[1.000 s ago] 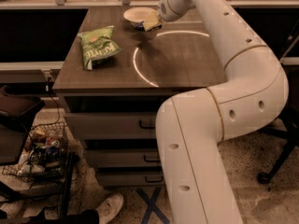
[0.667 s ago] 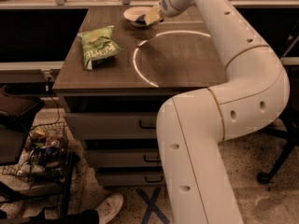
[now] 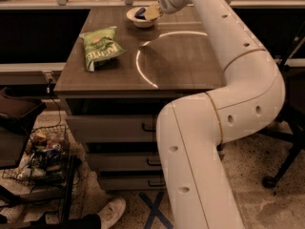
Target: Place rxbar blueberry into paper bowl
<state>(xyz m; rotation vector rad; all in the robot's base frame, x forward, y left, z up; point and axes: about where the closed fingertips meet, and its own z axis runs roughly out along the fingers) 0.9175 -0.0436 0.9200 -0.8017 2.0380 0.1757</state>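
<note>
The paper bowl (image 3: 138, 22) is a small off-white round bowl at the far edge of the brown table top. The rxbar blueberry (image 3: 140, 13) shows as a dark blue patch inside the bowl's rim, against the gripper's tip. My gripper (image 3: 153, 12) hangs over the right side of the bowl, at the end of the large white arm that reaches in from the lower right. I cannot tell whether the bar lies in the bowl or is still held.
A green crinkled chip bag (image 3: 99, 46) lies on the table's left half. The table (image 3: 181, 66) has drawers below. A wire basket of clutter (image 3: 40, 154) and a shoe (image 3: 112, 210) are on the floor at the left, and a chair base (image 3: 281, 171) at the right.
My gripper has moved a little away from me and to the left, from the bowl's right rim to over the bowl. The dark blue bar now shows inside the bowl.
</note>
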